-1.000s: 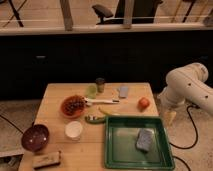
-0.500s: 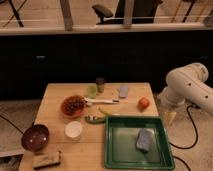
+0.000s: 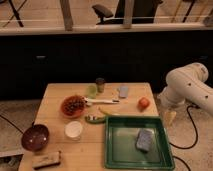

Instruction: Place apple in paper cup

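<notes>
The apple (image 3: 144, 103), small and orange-red, rests on the wooden table (image 3: 55, 97) close to its right edge. A short white paper cup (image 3: 73, 130) stands upright at the front left, well apart from the apple. My gripper (image 3: 170, 117) hangs off the white arm (image 3: 187, 87) just past the table's right edge, to the right of the apple and slightly nearer the front. It is open and holds nothing.
A green tray (image 3: 116, 150) at the front right holds a blue sponge (image 3: 145, 140). An orange bowl of dark bits (image 3: 73, 106), a maroon bowl (image 3: 35, 137), a pale green round thing (image 3: 91, 90), a dark can (image 3: 100, 84), a grey pouch (image 3: 123, 91) and a brown block (image 3: 46, 160) crowd the table.
</notes>
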Action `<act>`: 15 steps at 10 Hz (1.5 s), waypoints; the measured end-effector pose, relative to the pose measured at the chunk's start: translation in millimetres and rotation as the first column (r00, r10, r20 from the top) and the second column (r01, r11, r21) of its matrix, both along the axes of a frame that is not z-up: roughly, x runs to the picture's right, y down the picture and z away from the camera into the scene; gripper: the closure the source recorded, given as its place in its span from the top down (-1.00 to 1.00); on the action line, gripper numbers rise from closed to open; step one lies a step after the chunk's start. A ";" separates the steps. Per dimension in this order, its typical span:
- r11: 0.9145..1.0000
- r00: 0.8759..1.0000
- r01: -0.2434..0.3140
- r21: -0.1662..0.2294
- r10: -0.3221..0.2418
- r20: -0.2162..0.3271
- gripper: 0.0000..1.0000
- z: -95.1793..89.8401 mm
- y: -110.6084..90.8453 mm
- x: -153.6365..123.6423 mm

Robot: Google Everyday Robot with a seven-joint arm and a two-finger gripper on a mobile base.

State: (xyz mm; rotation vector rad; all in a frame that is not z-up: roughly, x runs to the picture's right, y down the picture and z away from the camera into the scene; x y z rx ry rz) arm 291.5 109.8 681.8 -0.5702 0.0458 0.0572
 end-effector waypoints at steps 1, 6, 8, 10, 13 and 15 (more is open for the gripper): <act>1.000 1.000 0.013 0.003 -0.013 0.002 0.60 1.4 -0.8 0.5; 0.991 0.989 0.133 0.017 -0.134 0.054 0.60 24.2 -13.2 -12.6; 0.986 0.984 0.162 0.025 -0.164 0.066 0.60 30.1 -13.4 -10.4; 0.980 0.977 0.195 0.032 -0.197 0.083 0.60 41.0 -18.3 -10.0; 0.972 0.967 0.233 0.040 -0.235 0.099 0.60 53.2 -19.2 -6.5; 0.966 0.960 0.256 0.046 -0.259 0.108 0.60 62.3 -18.6 -1.0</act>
